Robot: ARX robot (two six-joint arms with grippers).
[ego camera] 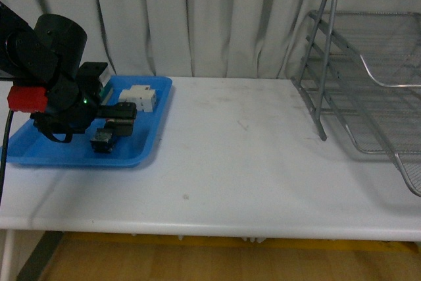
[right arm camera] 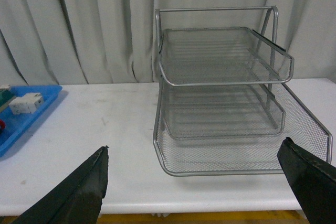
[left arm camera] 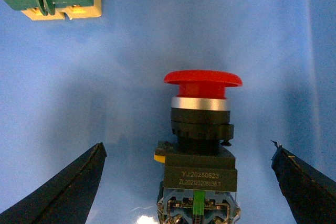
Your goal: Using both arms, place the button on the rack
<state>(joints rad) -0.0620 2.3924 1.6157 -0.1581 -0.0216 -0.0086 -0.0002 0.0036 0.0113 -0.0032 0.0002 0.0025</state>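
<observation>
1. The button (left arm camera: 202,129) lies on its side in the blue tray (left arm camera: 105,77).
2. Its long axis runs along the reach of the left gripper (left arm camera: 186,153), with the red cap pointing away from the wrist.
3. This gripper is spread wide, with its fingers on both sides of the button and not touching it.
4. The right gripper (right arm camera: 193,148) is spread and empty, and it faces the rack (right arm camera: 220,77).

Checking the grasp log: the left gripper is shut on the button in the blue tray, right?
No: the left gripper is open, its fingers clear of the button in the blue tray. The left wrist view shows it.
</observation>
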